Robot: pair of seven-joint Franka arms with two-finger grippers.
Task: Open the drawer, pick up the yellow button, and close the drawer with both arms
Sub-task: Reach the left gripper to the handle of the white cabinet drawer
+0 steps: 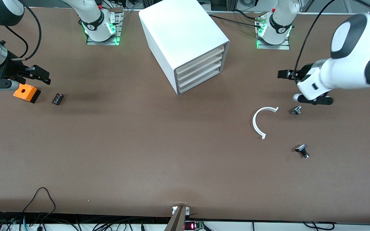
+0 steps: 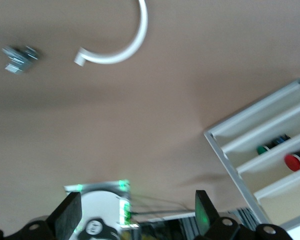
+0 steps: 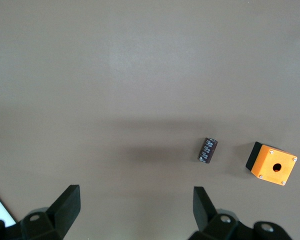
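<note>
**Drawers shut, both claws open and empty**

The white cabinet stands on the table between the two arm bases, its four cream fronts angled toward the left arm's end. The drawer, uppermost of the stack, sits flush with the three below it, so nothing is opened yet. It looks like a light, shallow plastic tray that should slide easily; no handle shows, so my guess is the hold lies at the lip of its front edge, and the cabinet may shift unless the other arm steadies it.

The left wrist view looks into the cabinet, where a red-capped button and a green-capped one lie on separate levels. No orange-yellow button is visible anywhere; presumably it lies inside the closed drawer. Such a piece would be small, rigid and light.

The left claw hangs open over the table near a small metal part. The right claw is open and empty high above and to one side of the orange cube.
</note>
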